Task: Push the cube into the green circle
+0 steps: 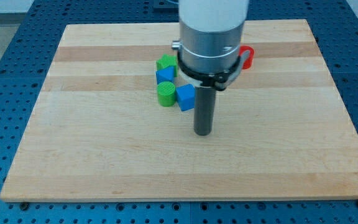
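A blue cube [185, 97] lies near the board's middle, touching the right side of a green round block [166, 94]. My tip [202, 132] sits on the board just below and to the right of the blue cube, a small gap apart from it. The rod rises to the arm's grey and white body, which hides part of the board behind it.
A second blue block [165, 76] and a green block [165, 63] of unclear shape stand in a column above the green round block. A red block [247, 56] shows partly behind the arm at the upper right. The wooden board [73, 149] lies on a blue perforated table.
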